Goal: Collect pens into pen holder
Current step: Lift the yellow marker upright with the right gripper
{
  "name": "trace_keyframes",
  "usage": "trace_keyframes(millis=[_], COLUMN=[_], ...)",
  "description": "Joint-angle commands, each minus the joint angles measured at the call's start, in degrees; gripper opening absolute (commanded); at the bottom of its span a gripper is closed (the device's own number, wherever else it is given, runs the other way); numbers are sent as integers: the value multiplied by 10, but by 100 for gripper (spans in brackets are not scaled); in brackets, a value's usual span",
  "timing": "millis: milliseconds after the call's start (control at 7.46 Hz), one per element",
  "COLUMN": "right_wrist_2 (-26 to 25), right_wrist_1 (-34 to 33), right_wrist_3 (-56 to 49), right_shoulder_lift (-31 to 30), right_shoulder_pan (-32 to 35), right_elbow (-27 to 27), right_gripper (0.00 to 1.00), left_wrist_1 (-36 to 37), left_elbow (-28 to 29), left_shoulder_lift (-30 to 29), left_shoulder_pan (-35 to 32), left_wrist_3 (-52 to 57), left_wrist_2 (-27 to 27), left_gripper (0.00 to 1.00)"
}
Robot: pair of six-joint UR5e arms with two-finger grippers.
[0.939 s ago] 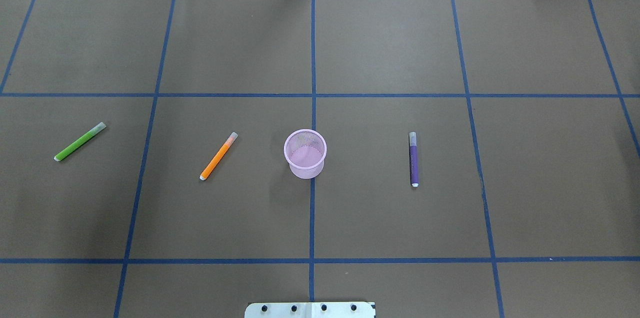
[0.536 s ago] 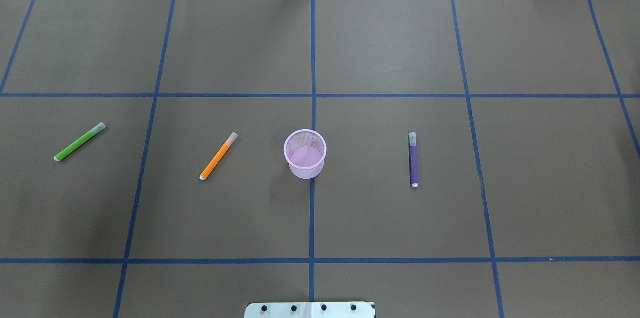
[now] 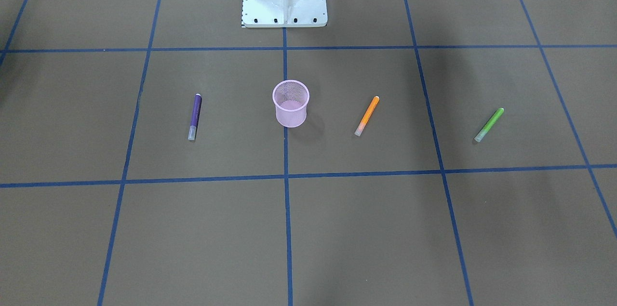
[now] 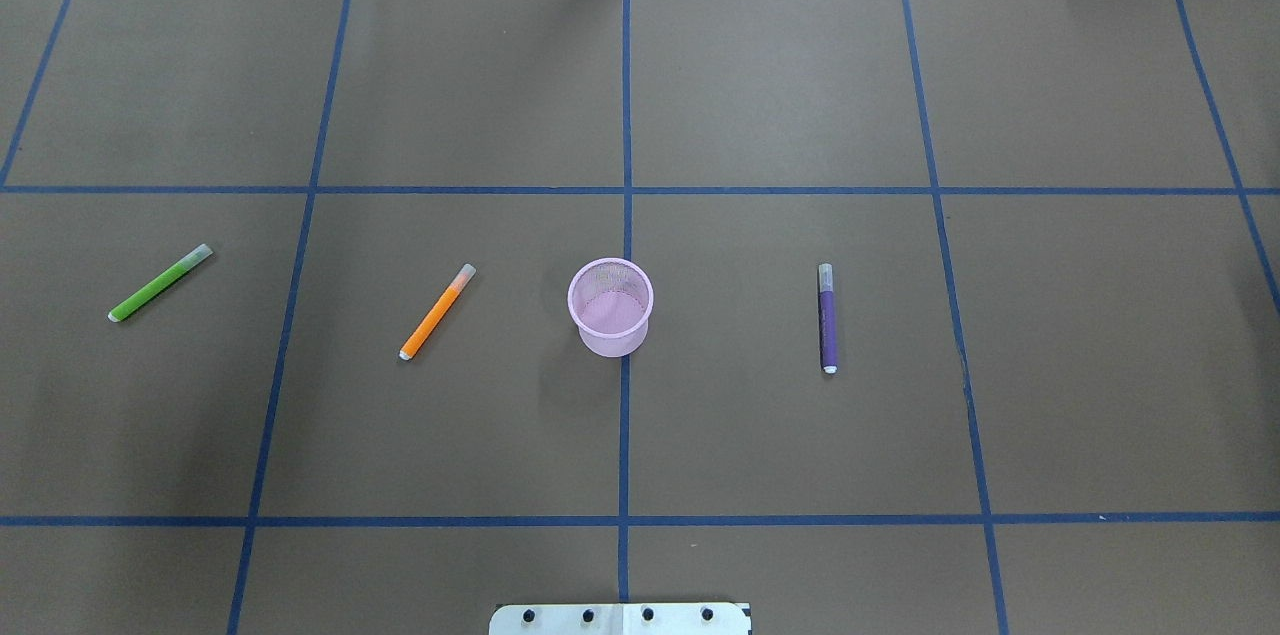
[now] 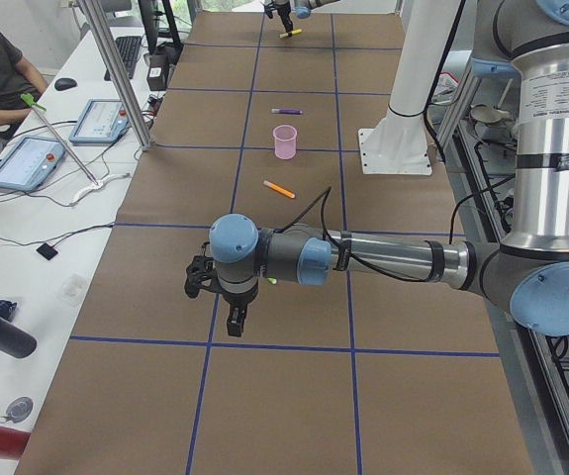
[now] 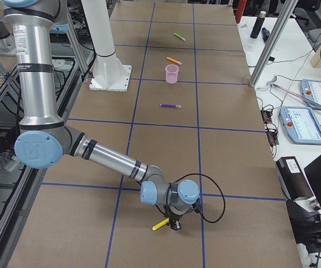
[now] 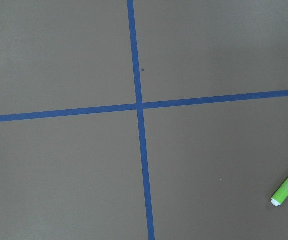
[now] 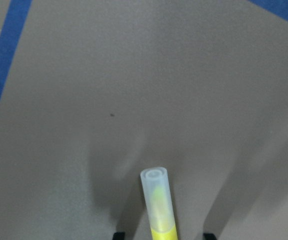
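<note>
R tool (image 8: 164, 235) spread astride yellow pen (image 8: 158, 205), wrist, right and left cams; L tool (image 5: 235, 319) unclear

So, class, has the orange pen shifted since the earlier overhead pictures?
No. The orange pen still lies at the same slant, left of the pink cup.
</note>
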Motion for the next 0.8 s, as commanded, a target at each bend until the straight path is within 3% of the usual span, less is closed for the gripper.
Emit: trace_keyframes(millis=[0, 402, 671], right_wrist_2=[1, 9, 31], right_wrist_1=[-1, -2, -7], right_wrist_3=[1, 4, 122], right_shoulder_lift=[1, 5, 2], right_shoulder_pan=[0, 1, 2], right_elbow=[0, 17, 91], right_gripper=[0, 0, 0], left_wrist_1=[0, -1, -1], left_elbow=[0, -1, -6], left_shoulder_lift=[0, 0, -1], left_shoulder_pan=[0, -1, -1], left_wrist_3=[0, 0, -2], left_wrist_2=[0, 0, -1], left_gripper=[100, 100, 100])
